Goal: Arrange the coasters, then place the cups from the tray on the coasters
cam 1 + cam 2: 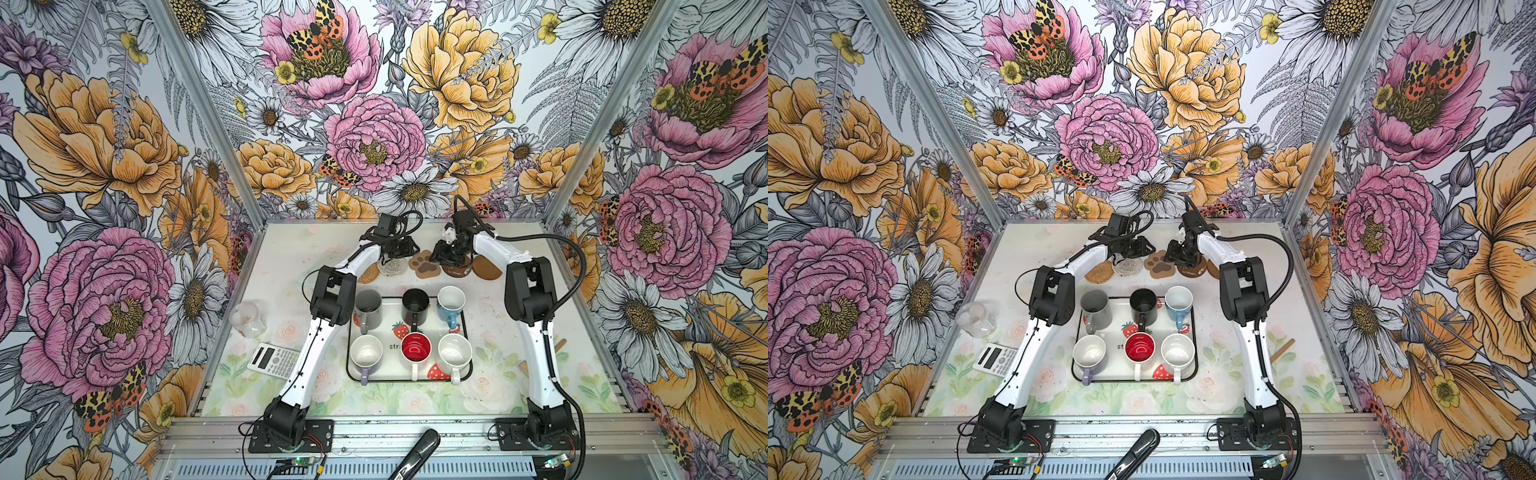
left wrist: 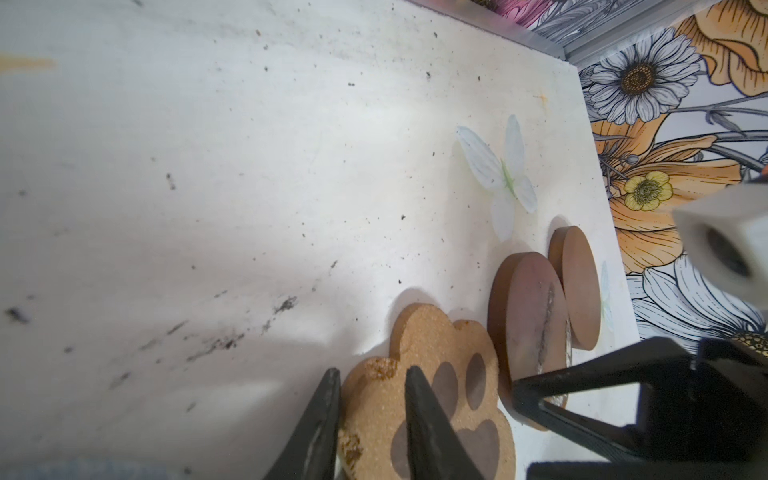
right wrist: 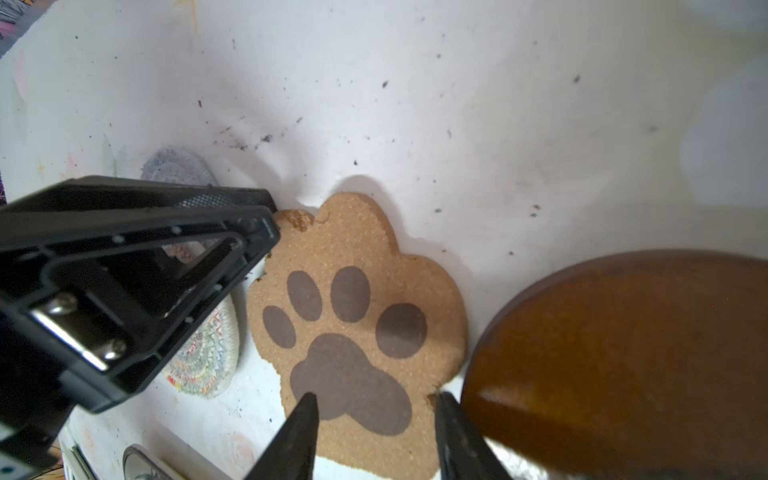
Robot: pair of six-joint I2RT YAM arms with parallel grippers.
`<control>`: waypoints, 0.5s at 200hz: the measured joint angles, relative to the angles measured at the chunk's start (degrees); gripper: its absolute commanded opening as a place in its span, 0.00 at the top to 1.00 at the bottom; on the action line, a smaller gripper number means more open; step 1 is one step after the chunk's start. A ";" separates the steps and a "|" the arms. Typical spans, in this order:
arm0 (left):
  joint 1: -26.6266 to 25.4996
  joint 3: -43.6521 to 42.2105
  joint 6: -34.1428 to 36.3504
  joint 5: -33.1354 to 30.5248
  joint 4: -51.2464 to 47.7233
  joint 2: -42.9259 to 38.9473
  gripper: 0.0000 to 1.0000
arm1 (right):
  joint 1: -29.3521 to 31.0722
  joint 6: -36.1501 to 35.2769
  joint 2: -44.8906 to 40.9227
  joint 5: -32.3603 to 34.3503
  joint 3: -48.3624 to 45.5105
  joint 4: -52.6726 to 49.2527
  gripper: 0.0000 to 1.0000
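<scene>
Six cups on the tray [image 1: 390, 372], none lifted yet: grey cup [image 1: 368, 305], black cup [image 1: 415, 305], blue cup [image 1: 451, 302] in the far row; lavender-handled cup [image 1: 365, 353], red-lined cup [image 1: 415, 350], speckled cup [image 1: 454, 353] in the near row. Handles all point to the near side.

Coasters: one row across the table [image 1: 291, 257], beyond the tray. In both top views, from my left: straw coaster [image 1: 369, 273], pale round coaster [image 1: 394, 267], paw coaster [image 1: 426, 264], brown disc [image 1: 457, 272] partly under my right gripper [image 3: 378, 399], second brown disc [image 1: 487, 268]. The pale round coaster [image 3: 178, 166] also shows in the right wrist view, behind my left gripper [image 2: 372, 374].

Left jaws: a narrow gap apart, a toe lobe of the paw coaster between the tips; touching or just off, I cannot tell. Right jaws: spread, empty, over the paw coaster's heel, one finger [image 3: 457, 436] beside the brown disc.

Reckoning: arranging looks nearly finished, down to spacing. All six placements are left, so well under half done.

Room: the row is tight. Paw coaster lies just beside the pale round coaster on one side and the brown disc on the other. Bare table runs beyond the row to the back wall [image 1: 374, 145], and past the second brown disc toward the side wall [image 1: 623, 208]. A glass beaker [image 1: 249, 318] and a calculator [image 1: 274, 359] lie on my left, well apart from the row. My two grippers are nose to nose over the paw coaster, so one should back away first. My left elbow [image 1: 332, 297] sits just beside the grey cup.
</scene>
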 measured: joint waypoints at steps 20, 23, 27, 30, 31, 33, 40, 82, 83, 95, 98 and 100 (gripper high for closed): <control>0.00 -0.09 0.00 -0.13 -0.59 -0.20 0.70 | 0.00 -0.02 -0.76 0.44 0.00 -0.07 0.49; 0.00 -0.09 0.00 -0.15 -0.61 -0.20 0.70 | 0.00 -0.02 -0.85 0.52 0.00 -0.09 0.49; 0.00 -0.09 0.00 -0.17 -0.63 -0.22 0.70 | 0.00 -0.02 -0.98 0.72 0.00 -0.09 0.48; 0.00 -0.09 0.00 -0.20 -0.66 -0.28 0.70 | 0.00 -0.04 -1.05 0.85 0.00 -0.09 0.49; 0.00 -0.09 0.00 -0.20 -0.66 -0.28 0.70 | 0.00 -0.04 -1.07 0.85 0.00 -0.11 0.49; 0.00 -0.09 -0.02 -0.24 -0.72 -0.28 0.70 | 0.00 -0.04 -1.07 0.87 0.00 -0.11 0.49; 0.00 -0.09 -0.02 -0.44 -0.96 -0.42 0.69 | 0.00 -0.04 -1.16 1.03 0.00 -0.13 0.48; 0.63 -0.09 0.07 -1.95 -2.25 -3.26 0.65 | 0.33 -0.15 -1.49 1.05 0.20 -0.52 0.49; 0.66 -0.09 0.07 -1.97 -2.25 -3.37 0.65 | 0.37 -0.17 -1.49 1.01 0.33 -0.59 0.49; 1.33 -0.13 0.37 -2.43 -2.62 -5.38 0.65 | 0.87 -0.15 -1.49 1.03 1.03 -0.87 0.49; 1.55 -0.13 0.42 -2.60 -2.67 -5.99 0.64 | 1.03 -0.15 -1.49 0.98 1.27 -0.96 0.48; 1.68 -0.15 0.46 -2.64 -2.67 -6.29 0.64 | 1.14 -0.15 -1.49 0.96 1.51 -1.03 0.48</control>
